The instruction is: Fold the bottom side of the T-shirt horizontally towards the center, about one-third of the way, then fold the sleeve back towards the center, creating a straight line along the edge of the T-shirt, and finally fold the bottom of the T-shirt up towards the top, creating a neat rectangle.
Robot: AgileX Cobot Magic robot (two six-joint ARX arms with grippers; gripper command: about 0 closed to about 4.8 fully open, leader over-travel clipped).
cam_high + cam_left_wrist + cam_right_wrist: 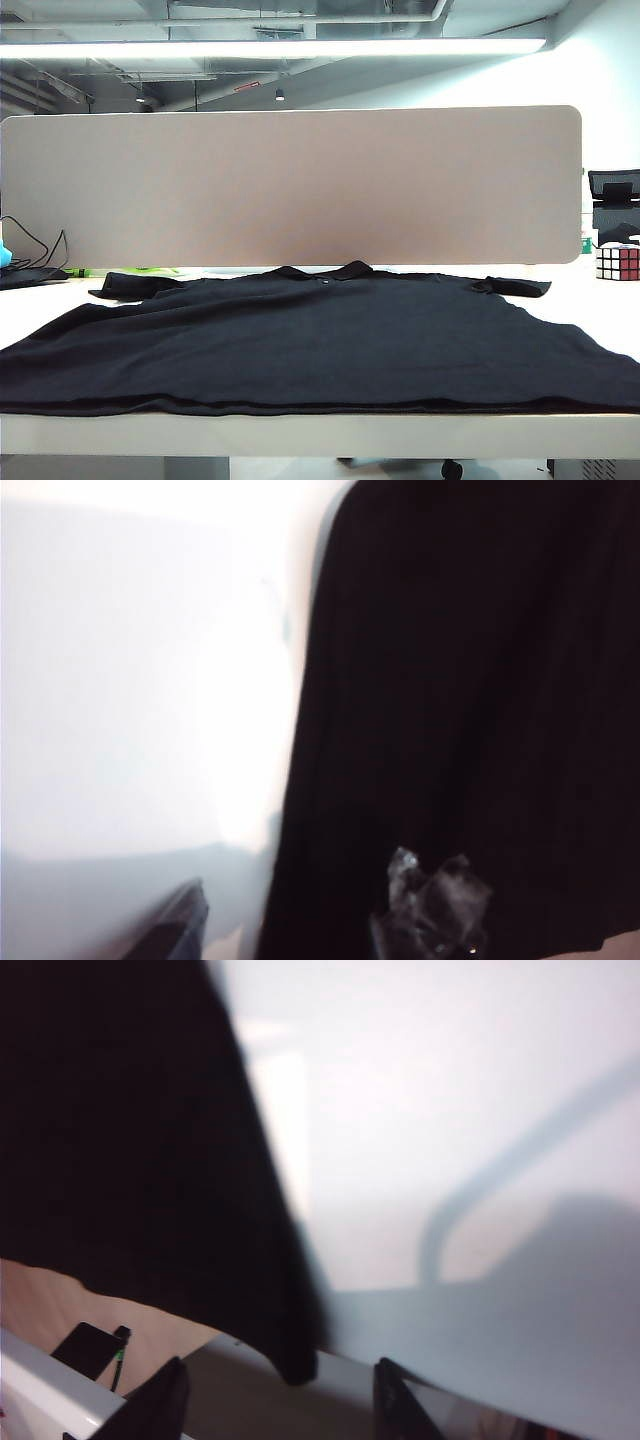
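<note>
Across the white bench [600, 300] the black T-shirt [320, 340] lies flat, collar toward the partition [290, 185] and the bottom of the T-shirt [320, 408] along the near edge. Left tool [300, 925] and right tool [275, 1400] each hover released at a side edge of the shirt, grasping nothing

Beige partition panel [290, 185] behind white table [300, 435]; cube toy [617, 261] far right; cables [35, 250] far left.
</note>
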